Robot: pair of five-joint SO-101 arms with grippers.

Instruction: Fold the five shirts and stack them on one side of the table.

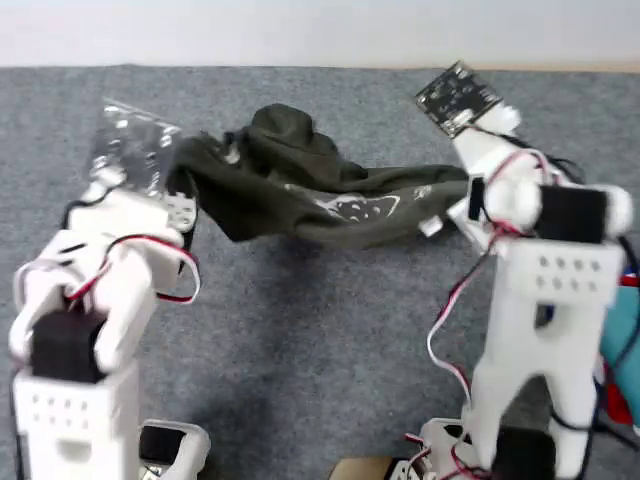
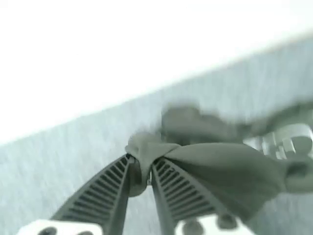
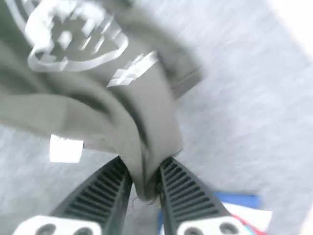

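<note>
Here, the dark olive shirt (image 1: 300, 190) is strung between the two tools over the far half of the grey tabletop (image 1: 320, 340). In the high view it runs from about 9 o'clock to 3 o'clock. The left tool (image 2: 141, 171) is all but closed, its ribbed fingers (image 2: 105, 188) pinching a bunched knot of fabric at the shirt's 9 o'clock end. The right tool (image 3: 145, 188) is likewise all but closed on a fold of cloth at the 3 o'clock end.

Between them the shirt is crumpled and humped toward 12 o'clock, with its white print (image 1: 355, 207) facing up near the middle. Whether the sagging middle touches the tabletop I cannot tell. A small white tag (image 3: 66, 149) hangs from the fabric close to the right tool.

A blue object (image 1: 622, 345) shows at the 3 o'clock edge beside the right arm, well apart from the shirt. A bare circuit board (image 1: 457, 97) sits on that arm's wrist.
</note>
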